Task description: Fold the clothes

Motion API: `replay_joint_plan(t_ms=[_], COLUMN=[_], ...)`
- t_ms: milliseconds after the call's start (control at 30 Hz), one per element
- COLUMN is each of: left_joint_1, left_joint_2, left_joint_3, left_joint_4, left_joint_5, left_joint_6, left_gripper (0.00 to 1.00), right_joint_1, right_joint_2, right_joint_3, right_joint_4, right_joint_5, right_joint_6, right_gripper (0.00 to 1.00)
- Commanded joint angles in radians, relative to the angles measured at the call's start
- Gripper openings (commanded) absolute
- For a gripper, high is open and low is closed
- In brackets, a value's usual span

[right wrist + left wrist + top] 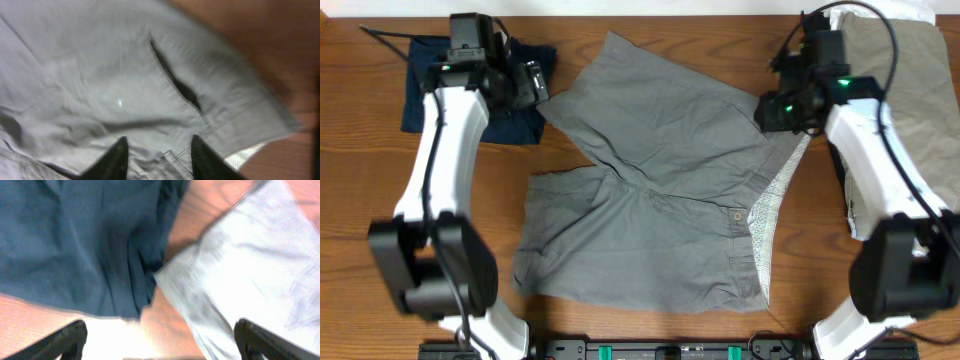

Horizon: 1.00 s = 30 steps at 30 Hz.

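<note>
Right fingers [159,145], seen close from their wrist, hover half shut above the shorts near the waistband; no cloth is pinched. Left fingers [160,330] gape wide and hold nothing, hovering where the far leg's hem meets the navy piece [420,90]. The shorts lie flat on the table [350,150], waist to the right with its speckled lining turned out, legs to the left, the far leg splayed toward the far left. I judge this the start of the first fold: taking both far corners. Next, both must drop and grip, the left nipping only the grey hem, not the navy cloth, then both carry the far edge nearward together. Each arm reaches from the near edge to the far side, wrist tipped down.
</note>
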Motion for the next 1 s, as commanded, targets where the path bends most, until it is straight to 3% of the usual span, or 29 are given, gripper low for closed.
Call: replay_joint_plan(t_ms=[0, 167, 400, 633, 967], left_joint_1=[-0.007, -0.007, -0.01, -0.011, -0.025], left_joint_2=[-0.077, -0.087, -0.087, -0.087, -0.085], left_joint_3=[0.009, 0.008, 0.005, -0.005, -0.006], left_joint_4=[-0.08, -0.218, -0.276, -0.257, -0.248], left_joint_5=[-0.008, -0.013, -0.043, -0.053, -0.053], left_joint_6=[0.006, 0.006, 0.007, 0.049, 0.091], left_gripper=[0.95, 0.95, 0.95, 0.95, 0.95], right_joint_1=[0.038, 0.074, 0.096, 0.096, 0.088], right_joint_2=[0.079, 0.149, 0.201, 0.283, 0.338], right_joint_3=[-0.001, -0.001, -0.002, -0.002, -0.002], right_joint_4=[-0.028, -0.071, -0.071, -0.066, 0.106], right_joint_5=[0.038, 0.139, 0.164, 0.173, 0.333], right_joint_6=[0.026, 0.037, 0.045, 0.058, 0.066], right_gripper=[0.33, 0.46, 0.71, 0.76, 0.98])
